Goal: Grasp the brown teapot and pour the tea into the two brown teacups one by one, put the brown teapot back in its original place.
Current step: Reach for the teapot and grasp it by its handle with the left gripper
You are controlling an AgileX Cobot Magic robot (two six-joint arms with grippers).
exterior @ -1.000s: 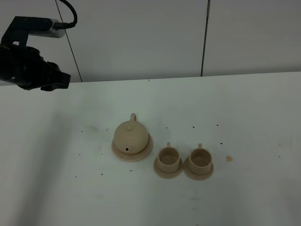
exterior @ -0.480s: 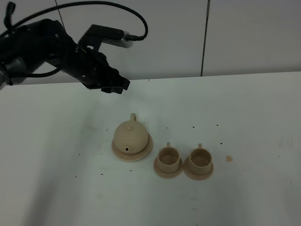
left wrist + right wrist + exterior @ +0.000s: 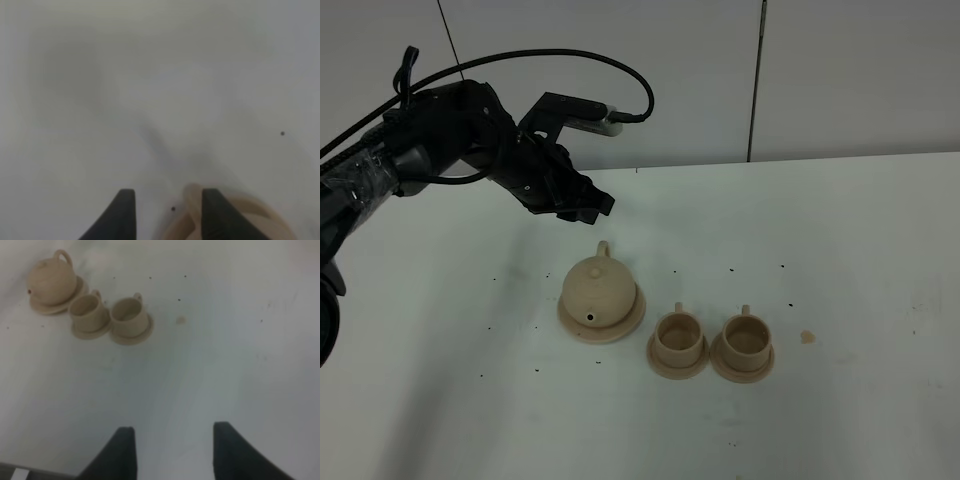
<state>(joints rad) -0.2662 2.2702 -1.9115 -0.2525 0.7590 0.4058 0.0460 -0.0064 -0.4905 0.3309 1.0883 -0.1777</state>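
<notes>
The left arm [image 3: 440,130] is stretched in from the left edge of the desk [image 3: 840,250] and is held above the surface, close to the far edge. The left gripper [image 3: 588,205] is angled down toward the desk's middle, its two dark fingers [image 3: 125,212] set apart. The right gripper [image 3: 173,432] is seen only in its own wrist view, held well above the desk, its fingers [image 3: 227,450] likewise partly open.

You have a pale tan teapot [image 3: 598,292] with a matching tan saucer [image 3: 633,318], and two teacups [image 3: 678,337] [image 3: 746,337] in the same plain tan. The table [image 3: 850,240] is white, flecked with dark specks [image 3: 675,271], with one small smudge [image 3: 807,337], seemingly tan. The left gripper [image 3: 590,206] is black.
</notes>
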